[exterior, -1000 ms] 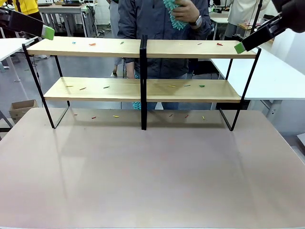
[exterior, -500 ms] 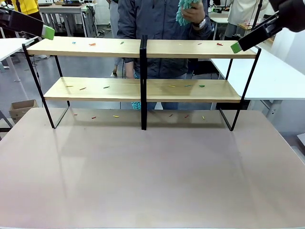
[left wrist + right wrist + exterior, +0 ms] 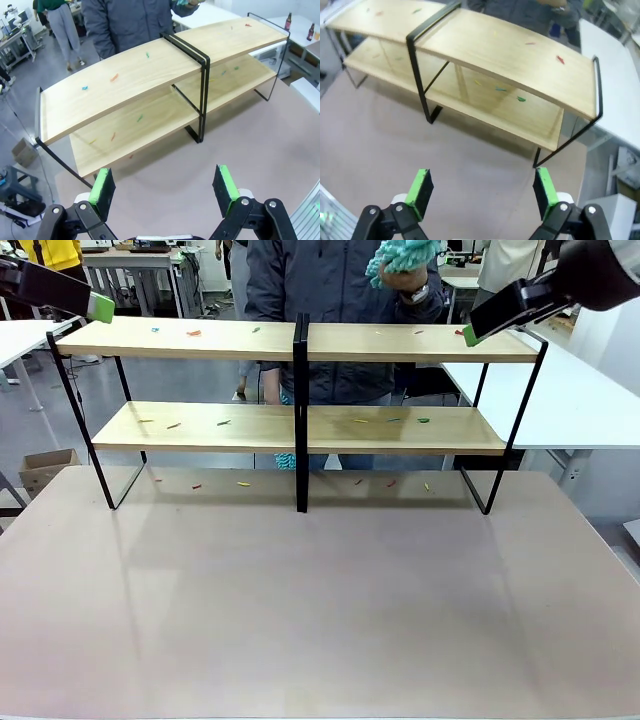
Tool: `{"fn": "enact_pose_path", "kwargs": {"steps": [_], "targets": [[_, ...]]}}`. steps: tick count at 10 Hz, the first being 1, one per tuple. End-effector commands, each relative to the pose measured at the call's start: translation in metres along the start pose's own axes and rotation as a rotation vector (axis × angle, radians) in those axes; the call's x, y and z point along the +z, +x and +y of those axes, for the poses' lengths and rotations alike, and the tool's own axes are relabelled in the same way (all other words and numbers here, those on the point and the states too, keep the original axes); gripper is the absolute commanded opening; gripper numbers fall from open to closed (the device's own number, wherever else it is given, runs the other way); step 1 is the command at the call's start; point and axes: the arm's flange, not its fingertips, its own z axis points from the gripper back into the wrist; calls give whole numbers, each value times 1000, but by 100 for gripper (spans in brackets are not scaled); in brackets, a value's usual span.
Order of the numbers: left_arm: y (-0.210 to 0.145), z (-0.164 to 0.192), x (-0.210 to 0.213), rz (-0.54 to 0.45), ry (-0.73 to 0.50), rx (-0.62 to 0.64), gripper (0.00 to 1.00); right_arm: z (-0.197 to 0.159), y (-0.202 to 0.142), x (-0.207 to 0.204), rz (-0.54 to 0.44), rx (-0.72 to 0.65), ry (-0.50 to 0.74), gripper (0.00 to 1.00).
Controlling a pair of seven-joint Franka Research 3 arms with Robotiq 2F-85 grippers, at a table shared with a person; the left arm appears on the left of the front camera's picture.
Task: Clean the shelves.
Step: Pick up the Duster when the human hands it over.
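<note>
Grey floor [image 3: 200, 385], white side table [image 3: 560, 400], cardboard box [image 3: 45, 468], pale pinkish tabletop [image 3: 320, 620].

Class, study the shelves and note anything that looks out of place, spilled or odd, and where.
Small coloured scraps lie scattered along both boards of the shelves, like litter, and a few more seem to lie on the table beneath. The rack itself stands straight and looks undamaged.

Coloured scraps [image 3: 193, 332] on the shelves [image 3: 400, 342]: too small to identify. Teal duster cloth [image 3: 400, 254]: top edge cropped.
</note>
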Motion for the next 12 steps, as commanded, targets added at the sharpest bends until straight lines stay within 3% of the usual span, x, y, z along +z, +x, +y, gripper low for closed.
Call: {"fn": "enact_pose_path", "kwargs": {"steps": [1,6,12], "targets": [[0,0,1,0,0,-3,100,10,-2,9,4,-114,-38,100],[0,0,1,0,0,-3,100,21,-7,25,-52,-89,-14,100],[0,0,1,0,0,-3,100,19,-2,27,-42,-76,-33,100]]}}
